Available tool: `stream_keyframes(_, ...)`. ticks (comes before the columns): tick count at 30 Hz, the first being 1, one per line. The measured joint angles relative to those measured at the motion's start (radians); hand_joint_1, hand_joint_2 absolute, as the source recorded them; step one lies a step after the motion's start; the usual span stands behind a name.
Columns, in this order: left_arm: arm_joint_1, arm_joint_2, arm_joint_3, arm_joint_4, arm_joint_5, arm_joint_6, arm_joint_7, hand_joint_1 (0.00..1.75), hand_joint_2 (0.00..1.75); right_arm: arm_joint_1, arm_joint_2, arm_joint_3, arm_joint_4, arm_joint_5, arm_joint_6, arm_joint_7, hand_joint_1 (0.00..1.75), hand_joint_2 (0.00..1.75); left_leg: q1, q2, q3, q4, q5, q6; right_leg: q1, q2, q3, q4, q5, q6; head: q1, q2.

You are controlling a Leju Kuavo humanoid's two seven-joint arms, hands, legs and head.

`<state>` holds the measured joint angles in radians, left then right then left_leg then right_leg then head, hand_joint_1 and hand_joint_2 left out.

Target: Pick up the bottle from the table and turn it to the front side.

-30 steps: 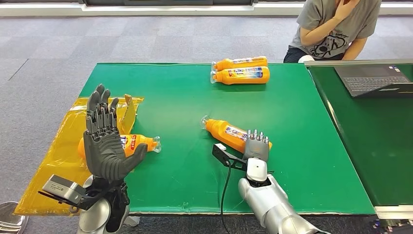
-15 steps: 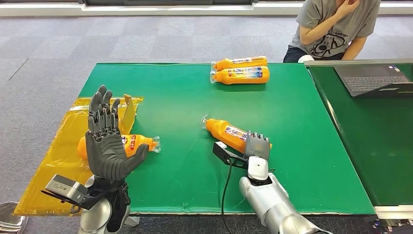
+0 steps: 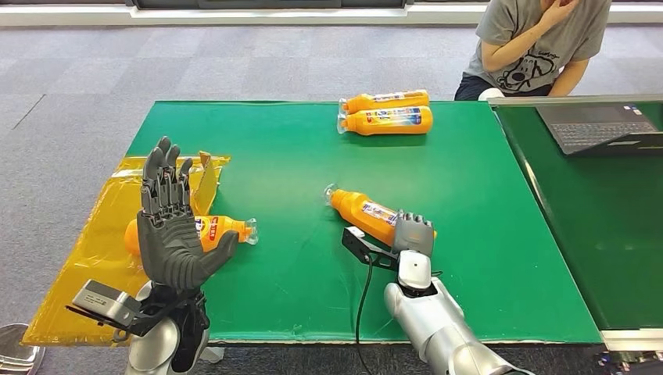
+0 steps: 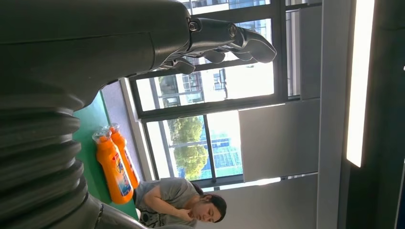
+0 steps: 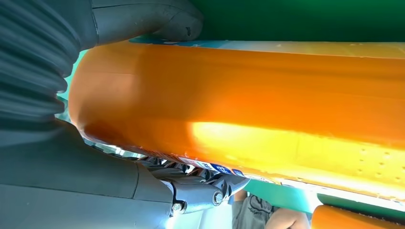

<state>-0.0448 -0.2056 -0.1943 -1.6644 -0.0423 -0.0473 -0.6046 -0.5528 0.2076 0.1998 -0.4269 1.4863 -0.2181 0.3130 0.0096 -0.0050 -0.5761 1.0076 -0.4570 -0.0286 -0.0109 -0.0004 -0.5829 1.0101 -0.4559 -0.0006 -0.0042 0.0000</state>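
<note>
Orange bottle (image 3: 366, 212) lying on its side near the middle of the green bench (image 3: 485, 234), cap toward the far left. The right hand (image 3: 412, 234) grips its base end, fingers curled over the body, thumb on the other side. Left hand (image 3: 168, 226) raised above the bench's near left corner, fingers spread, holding nothing. Behind it, a second bottle (image 3: 223, 230) mostly on yellow plastic sheeting (image 3: 94, 242). Two more bottles (image 3: 387, 113) lie at the far edge.
</note>
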Motion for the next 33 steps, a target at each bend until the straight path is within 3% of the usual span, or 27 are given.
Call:
stream_keyframes(4,0.002,0.000,0.002,0.000,0.000,0.000,-0.002,0.00,1.75,0.002,0.001,-0.001,0.000,0.004,-0.016,-0.014,1.75,1.75,0.000,0.000,0.000,0.000,0.000,0.000,0.000,0.000,0.000,0.000,0.000,0.000,0.000,0.000)
stream_keyframes(8,0.010,0.000,0.007,-0.001,-0.001,0.001,-0.008,0.00,1.75,0.011,0.007,-0.007,-0.003,-0.024,-0.076,-0.091,1.75,1.75,0.000,0.001,0.000,0.000,0.000,0.000,0.000,0.001,-0.001,0.000,0.000,0.000,0.000,0.000)
stream_keyframes(10,0.017,0.000,0.009,-0.006,-0.003,0.004,-0.013,0.00,1.75,0.028,0.016,-0.014,-0.022,-0.088,-0.127,-0.201,1.75,1.75,0.000,0.001,-0.001,0.000,0.000,0.000,0.000,0.001,-0.001,0.000,0.000,0.000,0.000,0.000)
stream_keyframes(13,0.038,0.000,0.016,-0.019,-0.008,0.006,-0.025,0.00,1.75,0.089,0.037,-0.029,-0.119,-0.254,-0.240,-0.437,1.75,1.75,0.000,0.000,-0.003,0.000,0.000,0.000,0.000,0.000,-0.004,0.000,0.000,0.000,0.000,0.000)
stream_keyframes(15,0.047,0.000,0.019,-0.023,-0.011,0.006,-0.028,0.00,1.75,0.140,0.049,-0.030,-0.221,-0.341,-0.282,-0.508,1.75,1.75,0.000,-0.002,-0.005,0.000,0.000,0.000,0.001,-0.002,-0.005,0.000,0.000,0.000,0.000,0.000)
stream_keyframes(21,0.049,0.000,0.024,-0.023,-0.020,0.013,-0.030,0.00,1.75,0.251,0.055,-0.023,-0.487,-0.441,-0.292,-0.522,1.75,1.75,0.000,-0.001,-0.007,0.000,-0.001,0.000,0.000,-0.001,-0.007,0.000,-0.001,-0.001,0.000,0.000)
stream_keyframes(28,0.050,0.000,0.024,-0.023,-0.021,0.019,-0.027,0.00,1.75,0.309,0.055,-0.020,-0.593,-0.473,-0.298,-0.525,1.75,1.75,0.000,0.000,-0.007,0.000,-0.001,0.000,0.000,0.000,-0.007,0.000,-0.001,0.000,0.000,0.000)
stream_keyframes(30,0.050,0.000,0.024,-0.023,-0.021,0.019,-0.026,0.00,1.75,0.319,0.054,-0.019,-0.611,-0.545,-0.274,-0.567,1.75,1.75,0.000,0.000,-0.007,0.000,-0.001,0.000,0.000,0.000,-0.007,0.000,-0.001,0.000,0.000,0.000)
stream_keyframes(33,0.047,0.000,0.024,-0.019,-0.017,0.012,-0.022,0.00,1.75,0.328,0.054,-0.018,-0.627,-0.731,-0.174,-0.696,1.75,1.75,0.000,0.000,-0.007,0.000,-0.001,0.000,0.000,0.000,-0.008,0.000,-0.001,-0.001,0.000,0.000)
